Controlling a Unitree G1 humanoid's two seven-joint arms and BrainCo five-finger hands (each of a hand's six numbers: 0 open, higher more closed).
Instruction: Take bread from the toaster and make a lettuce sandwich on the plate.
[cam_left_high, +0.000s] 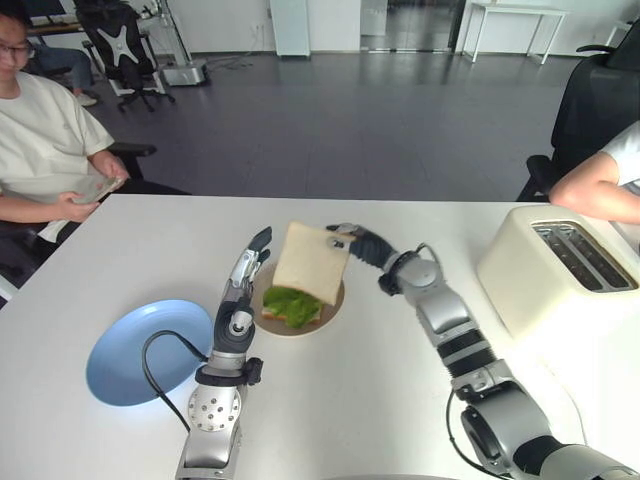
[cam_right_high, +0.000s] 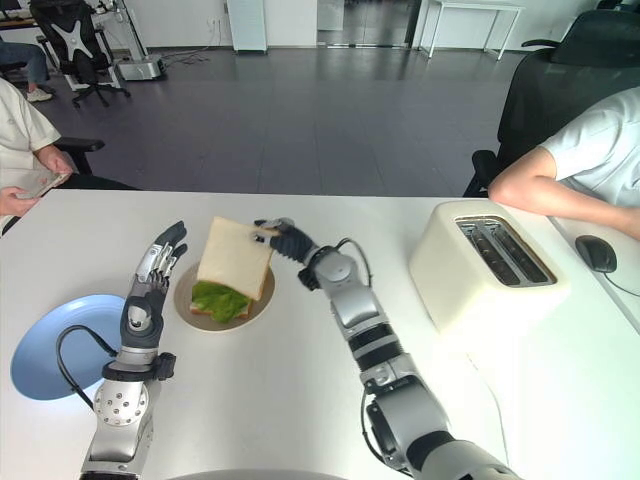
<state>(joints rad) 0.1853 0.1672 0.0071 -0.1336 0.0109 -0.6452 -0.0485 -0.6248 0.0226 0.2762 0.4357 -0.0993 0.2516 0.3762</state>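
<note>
Table (cam_left_high: 340, 400): a white top on which everything is set; bare surface is seen near the robot, between the two arms, and between the plates and the toaster.
Toaster (cam_left_high: 530, 290): stood at the right, well apart from the plates, its slots turned upward.
Blue plate (cam_left_high: 125, 355): laid at the near left, close to the table's left edge.
Brown plate (cam_right_high: 262, 300): placed at the centre, right of the blue plate and apart from it.
Bread slice (cam_left_high: 312, 262): held tilted over the brown plate, its lower edge down at the lettuce; whether they touch cannot be told.
Left hand (cam_left_high: 240, 300): raised just left of the brown plate, fingers (cam_left_high: 258, 245) stretched straight and spread, nothing held.
Right hand (cam_left_high: 365, 246): brought in from the right, fingertips (cam_left_high: 338, 236) closed on the slice's upper right corner.
Lettuce (cam_left_high: 293, 303): heaped on the brown plate, partly covered by the slice.
</note>
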